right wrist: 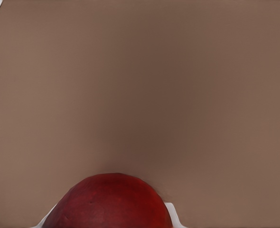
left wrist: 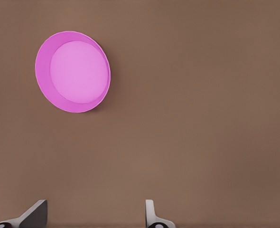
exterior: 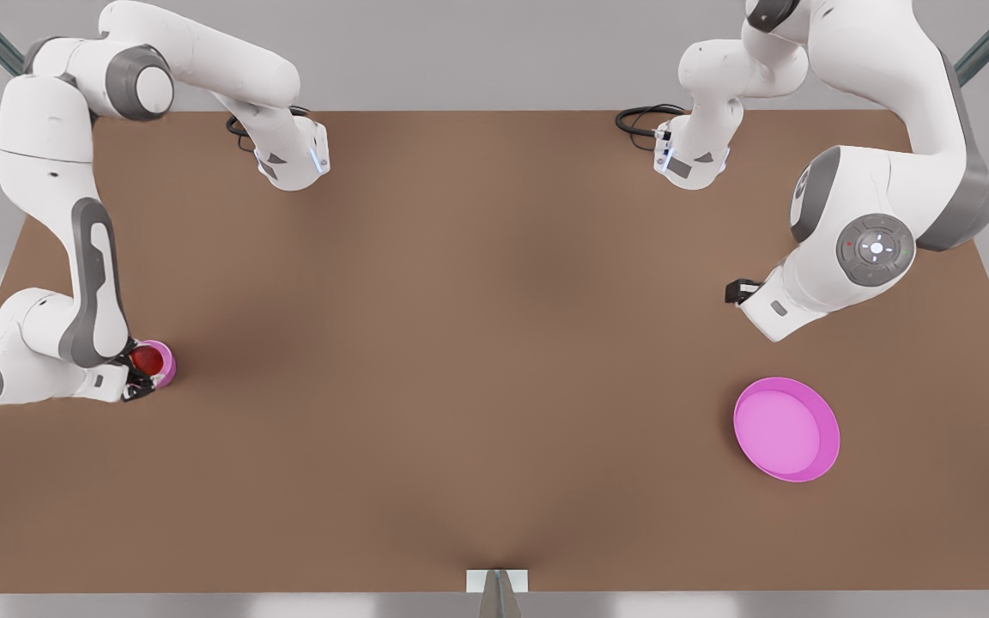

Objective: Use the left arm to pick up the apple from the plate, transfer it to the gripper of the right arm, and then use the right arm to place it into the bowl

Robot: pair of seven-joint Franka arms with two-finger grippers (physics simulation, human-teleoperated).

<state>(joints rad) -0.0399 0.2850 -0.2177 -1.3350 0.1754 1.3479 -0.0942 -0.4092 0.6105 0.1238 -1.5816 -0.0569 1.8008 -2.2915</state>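
Note:
At the front view's left, my right gripper [exterior: 139,378] is shut on the red apple [exterior: 148,358], right at the small pink bowl [exterior: 167,364]. The bowl's rim shows just past the apple. I cannot tell whether the apple rests in the bowl. In the right wrist view the apple [right wrist: 109,202] sits between two pale fingertips [right wrist: 172,213] above bare table. On the front view's right, my left gripper [exterior: 735,292] hangs above the table, behind the pink plate [exterior: 786,429]. Its fingers [left wrist: 152,216] stand wide open with nothing between them [left wrist: 92,221]. The plate [left wrist: 73,71] holds nothing.
Both arm bases stand at the table's back edge, each with a black cable [exterior: 642,117] beside it. A small white-and-grey mount [exterior: 497,584] sits at the front edge. Brown tabletop [exterior: 460,343] stretches between the two arms.

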